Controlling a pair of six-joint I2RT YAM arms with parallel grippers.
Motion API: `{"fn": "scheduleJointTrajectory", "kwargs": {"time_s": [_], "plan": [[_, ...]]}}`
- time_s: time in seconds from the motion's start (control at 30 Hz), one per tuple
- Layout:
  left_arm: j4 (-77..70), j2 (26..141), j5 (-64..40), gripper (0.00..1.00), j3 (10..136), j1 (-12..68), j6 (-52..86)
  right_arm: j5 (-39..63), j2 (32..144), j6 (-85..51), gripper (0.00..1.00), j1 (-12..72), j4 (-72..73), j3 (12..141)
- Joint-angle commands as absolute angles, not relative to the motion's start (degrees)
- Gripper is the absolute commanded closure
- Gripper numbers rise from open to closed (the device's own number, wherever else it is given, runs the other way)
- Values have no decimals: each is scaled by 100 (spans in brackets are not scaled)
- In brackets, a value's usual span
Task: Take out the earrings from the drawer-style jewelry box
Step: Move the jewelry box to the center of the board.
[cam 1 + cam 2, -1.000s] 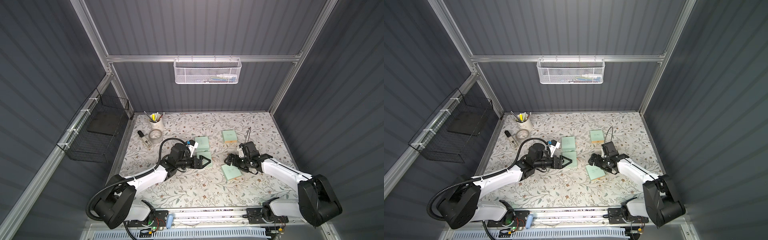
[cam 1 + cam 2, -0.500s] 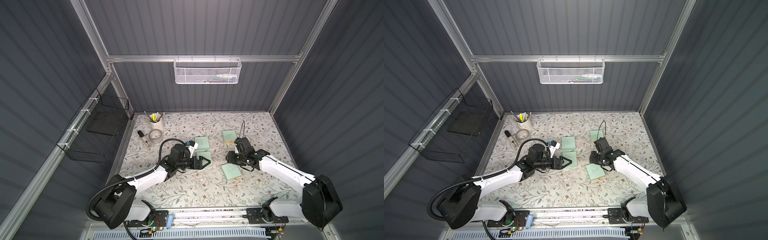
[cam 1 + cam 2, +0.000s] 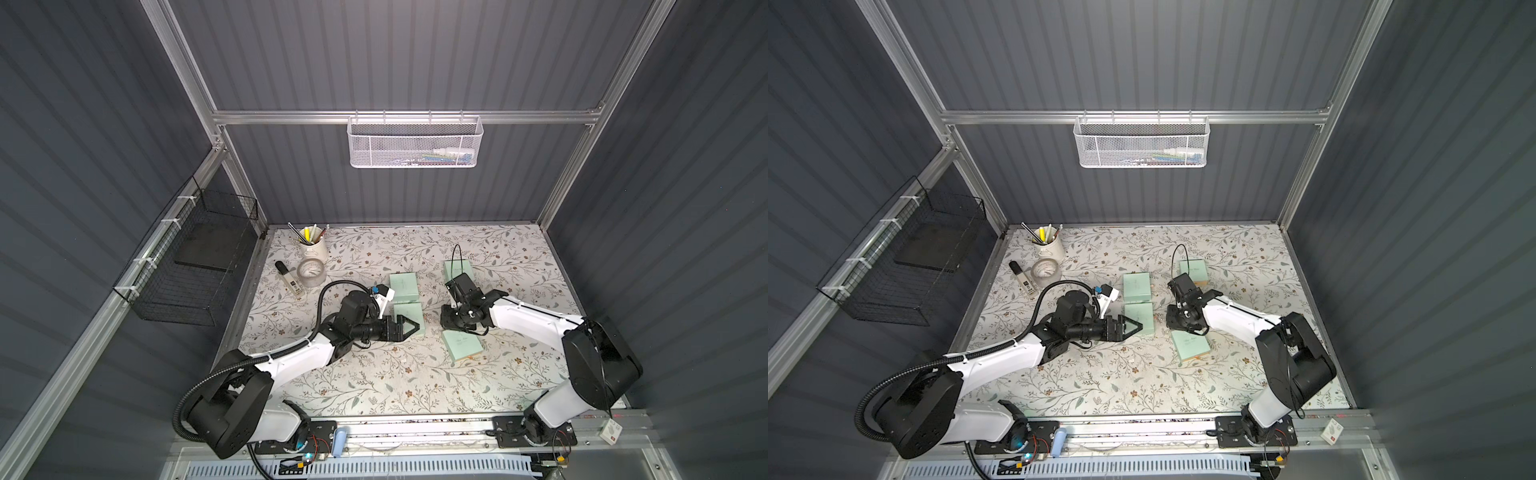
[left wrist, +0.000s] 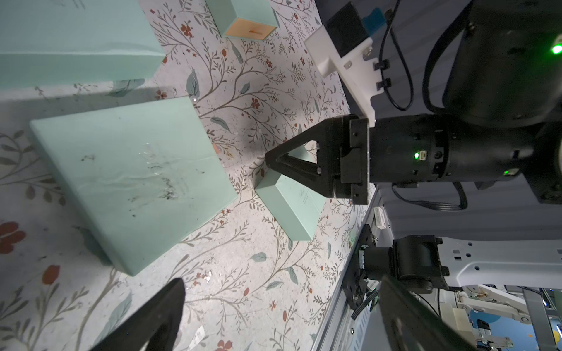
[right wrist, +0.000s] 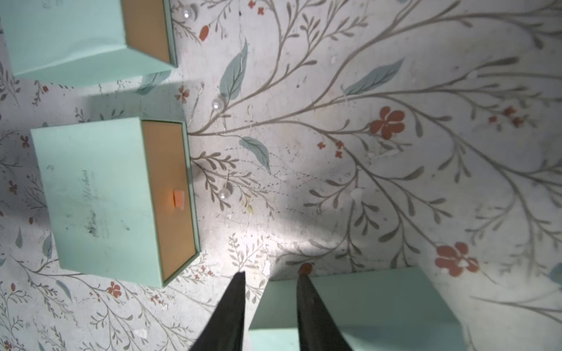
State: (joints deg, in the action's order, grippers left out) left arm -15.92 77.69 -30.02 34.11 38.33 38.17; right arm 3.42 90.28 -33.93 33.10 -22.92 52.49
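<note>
On the floral table [image 3: 374, 386], the earrings [image 5: 224, 193] lie loose, none in a drawer. One stud sits just beside the tan drawer front of the tabbed box [image 5: 106, 197], near its orange pull tab [image 5: 178, 199]. A second stud [image 5: 216, 104] is off the gap between that box and the next box [image 5: 70, 33]. A third pearl [image 5: 186, 13] lies by the next box's front. Both drawer fronts look pushed in. Right gripper [image 5: 270, 275] points down at the corner of a third box [image 5: 349, 304], jaws narrowed to a slim gap with nothing in it. Left gripper [image 3: 405, 327] is spread wide and empty, its tips at the tabbed box's far side.
</note>
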Motion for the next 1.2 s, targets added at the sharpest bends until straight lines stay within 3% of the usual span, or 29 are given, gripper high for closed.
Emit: {"fn": "scheduleJointTrajectory", "kwargs": {"time_s": [0.0, 0.43, 0.63, 0.73, 0.93, 1.17], "plan": [[-1720, 7733, -3008, 0, 3351, 3858, 3865, 470, 8858, -3411, 69, 3402, -2448, 5089], [-1653, 7705, -3059, 0, 3382, 3858, 3838, 568, 7680, -3763, 68, 3500, -2627, 4058], [-1560, 7660, -3213, 0, 3456, 3912, 3758, 833, 6602, -4030, 64, 2999, -2422, 3736], [-1214, 7756, -3151, 0, 3701, 4159, 3543, 725, 5940, -4235, 60, 2269, -2465, 3471], [-900, 8675, -3085, 0, 4431, 4986, 3287, 800, 5018, -4447, 55, 1278, -2528, 2716], [-859, 10302, -2939, 1, 5684, 5772, 3355, 1636, 4959, -4406, 53, 819, -1943, 2087]]}}
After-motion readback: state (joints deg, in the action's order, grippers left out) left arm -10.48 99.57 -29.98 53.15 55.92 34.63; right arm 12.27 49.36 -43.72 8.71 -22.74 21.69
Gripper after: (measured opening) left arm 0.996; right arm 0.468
